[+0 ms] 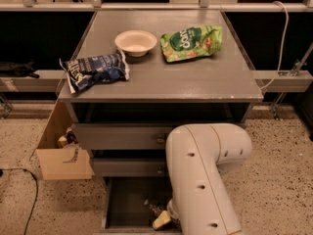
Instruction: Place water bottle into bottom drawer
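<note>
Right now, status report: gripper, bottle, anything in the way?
Gripper down inside open bottom drawer. Water bottle can faintly be made out. Arm hides drawer's right side.

The grey table (195,80) carries a blue chip bag (95,70), white bowl (136,42) and green chip bag (191,43); pincer (159,214) low in bottom drawer (124,204).
</note>
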You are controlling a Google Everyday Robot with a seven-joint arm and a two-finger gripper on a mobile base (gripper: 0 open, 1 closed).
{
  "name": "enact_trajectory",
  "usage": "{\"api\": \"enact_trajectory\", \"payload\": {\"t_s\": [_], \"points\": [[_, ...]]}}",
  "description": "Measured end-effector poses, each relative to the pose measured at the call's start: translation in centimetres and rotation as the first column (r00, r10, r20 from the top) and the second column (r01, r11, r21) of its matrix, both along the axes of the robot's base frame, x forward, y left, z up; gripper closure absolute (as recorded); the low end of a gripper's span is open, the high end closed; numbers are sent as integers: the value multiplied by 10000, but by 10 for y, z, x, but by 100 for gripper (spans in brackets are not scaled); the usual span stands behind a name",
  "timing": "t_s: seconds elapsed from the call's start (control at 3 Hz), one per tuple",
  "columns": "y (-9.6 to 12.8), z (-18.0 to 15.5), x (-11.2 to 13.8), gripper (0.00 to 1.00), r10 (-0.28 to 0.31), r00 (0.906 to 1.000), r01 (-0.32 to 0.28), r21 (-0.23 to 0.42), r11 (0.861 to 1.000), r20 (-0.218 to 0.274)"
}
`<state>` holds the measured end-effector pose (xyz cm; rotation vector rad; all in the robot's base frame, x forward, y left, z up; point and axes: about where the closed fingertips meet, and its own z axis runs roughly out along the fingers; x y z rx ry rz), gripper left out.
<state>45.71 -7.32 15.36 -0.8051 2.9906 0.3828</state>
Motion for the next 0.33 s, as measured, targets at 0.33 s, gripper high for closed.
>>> {"api": "enact_trajectory", "payload": {"t_s": [0.33], "points": [[0,0,0,0,0,10000,0,0,10000,0]]}}
